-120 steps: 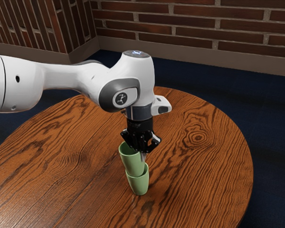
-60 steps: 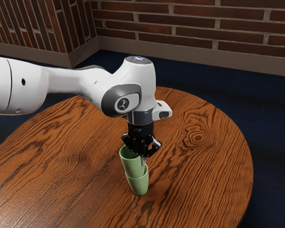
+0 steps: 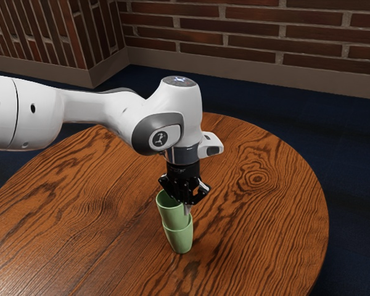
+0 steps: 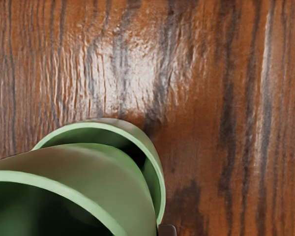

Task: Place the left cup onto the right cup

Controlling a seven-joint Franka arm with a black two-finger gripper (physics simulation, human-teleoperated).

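While the gripper (image 3: 184, 200) hides the rim it pinches, upper green cup (image 3: 169, 213) sits tilted inside lower green cup (image 3: 180, 239) | wooden table (image 3: 265, 203) beneath

A round brown wood table (image 3: 265, 185) with dark wavy lines fills the middle and bottom of the frame. Dark blue floor (image 3: 345, 123) lies around it. 2 red brick walls (image 3: 265, 24) meet at the upper left, with a tan strip (image 3: 265, 74) along the bottom.

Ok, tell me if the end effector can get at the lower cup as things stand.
Probably not directly. The end effector grips the upper cup, which sits tilted inside the lower cup and covers most of its mouth. The lower cup's outer wall stands free.
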